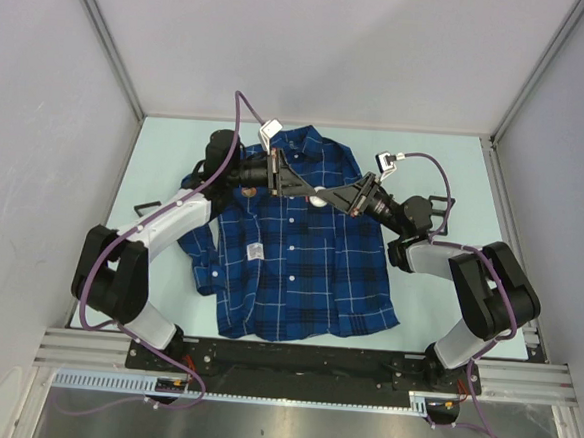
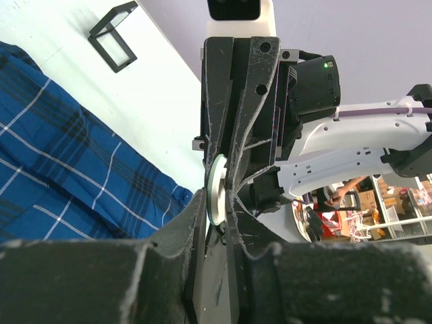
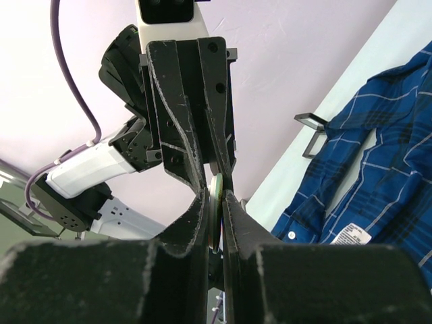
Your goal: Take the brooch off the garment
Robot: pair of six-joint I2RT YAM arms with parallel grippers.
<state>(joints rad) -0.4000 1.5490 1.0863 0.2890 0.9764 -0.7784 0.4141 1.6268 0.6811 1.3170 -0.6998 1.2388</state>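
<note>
- Removal step under way: brooch (image 1: 317, 196) pinched from both sides, toward 12 o'clock on the shirt (image 1: 298, 270), over the upper chest.
- From 9 o'clock, left gripper (image 1: 309, 191), jaws nearly closed on the disc's edge.
- From 3 o'clock, right gripper (image 1: 326, 197), clamped just as narrowly on it.
- Next, probably a gentle pull apart or lift away from the cloth. Unclear whether already free of the fabric.

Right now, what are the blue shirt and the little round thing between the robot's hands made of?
The shirt: woven cloth, matte and soft-looking; it wrinkles and shows plaid lines. The brooch: something hard and smooth, maybe plastic or metal; its pale rim looks shiny, and its round white face shows from above.
</note>
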